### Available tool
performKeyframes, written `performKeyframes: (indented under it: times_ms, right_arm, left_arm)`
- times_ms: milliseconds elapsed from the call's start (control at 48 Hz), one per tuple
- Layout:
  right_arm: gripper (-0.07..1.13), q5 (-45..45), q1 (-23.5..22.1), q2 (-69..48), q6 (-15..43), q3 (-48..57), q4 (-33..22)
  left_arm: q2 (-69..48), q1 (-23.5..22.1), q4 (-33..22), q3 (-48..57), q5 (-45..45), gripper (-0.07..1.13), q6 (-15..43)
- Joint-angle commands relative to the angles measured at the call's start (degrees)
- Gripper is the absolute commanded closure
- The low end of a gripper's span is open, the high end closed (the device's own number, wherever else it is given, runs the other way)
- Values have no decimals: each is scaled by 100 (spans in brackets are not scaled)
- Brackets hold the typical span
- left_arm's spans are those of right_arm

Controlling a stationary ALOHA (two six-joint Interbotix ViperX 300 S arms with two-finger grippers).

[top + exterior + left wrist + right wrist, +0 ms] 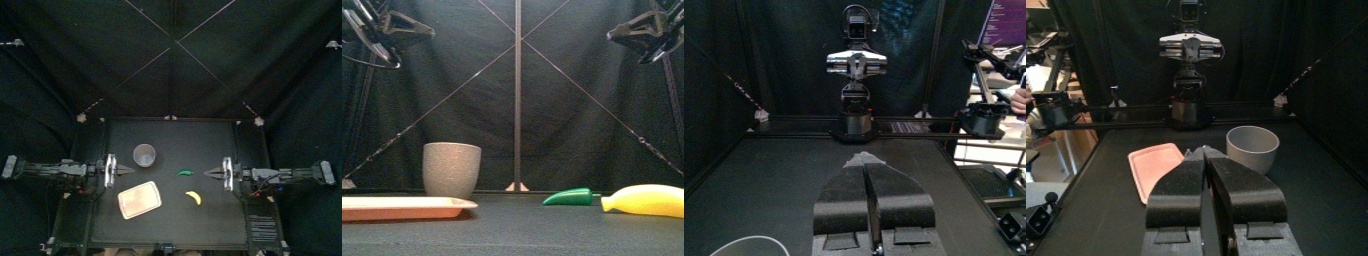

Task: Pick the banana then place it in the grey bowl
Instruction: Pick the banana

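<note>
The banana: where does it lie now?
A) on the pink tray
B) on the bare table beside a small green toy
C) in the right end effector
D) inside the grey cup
B: the banana lies on the table next to the green toy, apart from the tray and the cup.

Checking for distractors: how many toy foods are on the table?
2. The yellow banana lies right of the pink tray; a green toy lies just behind the banana. None seems hidden.
</note>
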Motion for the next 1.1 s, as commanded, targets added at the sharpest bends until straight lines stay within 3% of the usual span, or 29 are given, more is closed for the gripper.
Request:
performKeyframes:
  times_ms: [21,229,417,562,729,833,896,1104]
  right_arm:
    - [106,0,9,246,44,-9,26]
    - [105,290,44,1187,369,44,308]
    - [98,1151,70,2259,905,-70,1090]
    - [76,1784,141,2927,1187,-334,1362]
    - [31,2241,202,3437,1239,-650,1450]
    - [9,2364,193,3639,1230,-782,1512]
    - [4,2399,202,3771,1230,-853,1529]
    - [4,2707,316,4201,1230,-1072,1529]
  left_arm:
    - [70,26,0,-26,-35,107,-9]
    - [70,18,-9,0,-26,108,-26]
    - [79,18,-9,97,-26,108,-18]
    - [79,26,-9,105,-26,108,-18]
    - [79,26,-9,114,-26,108,-18]
    - [79,35,-9,114,-26,108,-9]
    - [79,44,-9,123,-26,108,-9]
    - [79,70,-9,167,-26,108,-9]
